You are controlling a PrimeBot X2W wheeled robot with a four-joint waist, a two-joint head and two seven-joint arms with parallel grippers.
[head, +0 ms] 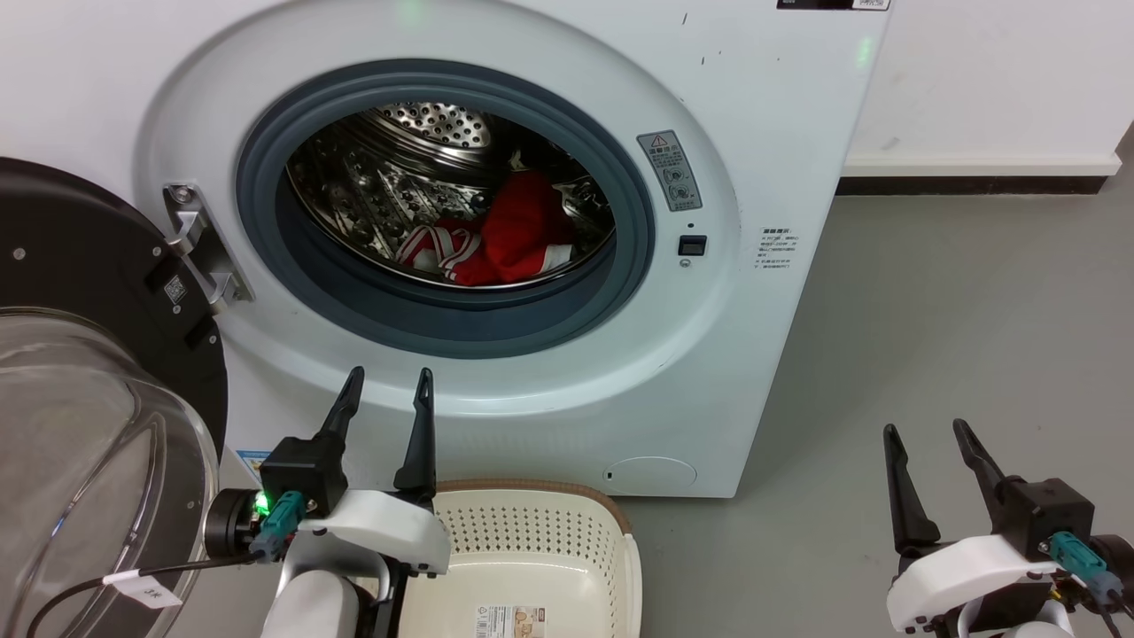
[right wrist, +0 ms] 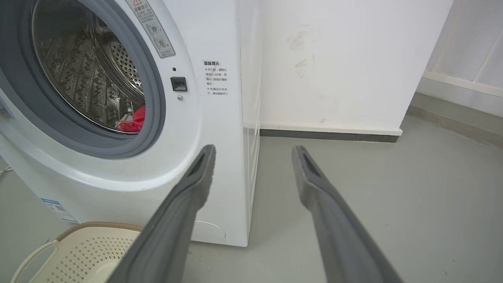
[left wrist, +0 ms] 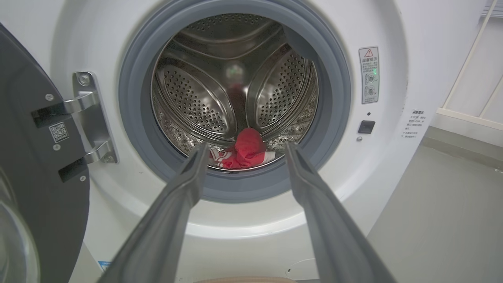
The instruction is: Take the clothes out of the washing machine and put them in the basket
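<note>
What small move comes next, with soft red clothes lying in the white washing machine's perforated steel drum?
Probably ease the left gripper forward through the grey-gasketed porthole toward the red clothes. Its long dark fingers stand open and aim at the heap, the black-rimmed glass door is swung aside, and the cream perforated plastic basket below holds no clothes yet.

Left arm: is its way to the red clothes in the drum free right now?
Probably yes. The left gripper is open, aimed at the porthole, the door is swung aside, and nothing lies before the clothes.
</note>
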